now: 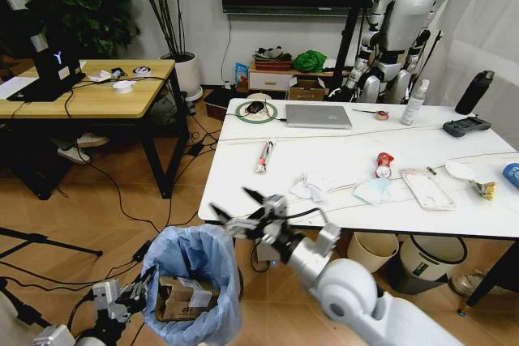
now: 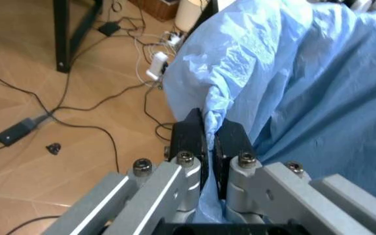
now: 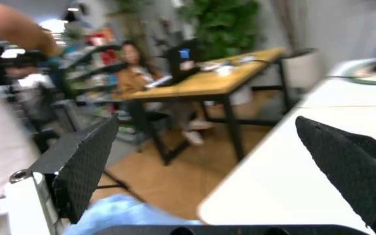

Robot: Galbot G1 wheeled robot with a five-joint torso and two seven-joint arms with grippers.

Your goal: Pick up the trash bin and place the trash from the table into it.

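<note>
Our left claw (image 2: 209, 139) pinches the bin (image 1: 191, 281) bag; our right claw (image 1: 239, 212), wide, hangs above the desk's near left corner, tissue (image 1: 310, 187) ahead-right on the desk (image 1: 243, 172).

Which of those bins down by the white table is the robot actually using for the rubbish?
Start at the white marble-look table and drop to the floor off its near left corner. There stands the trash bin, with the left gripper pinching its rim. Unlike the cream bin and the black-rimmed grey bin under the table, it wears a crinkled light-blue bag and already holds a brown cardboard box.
</note>
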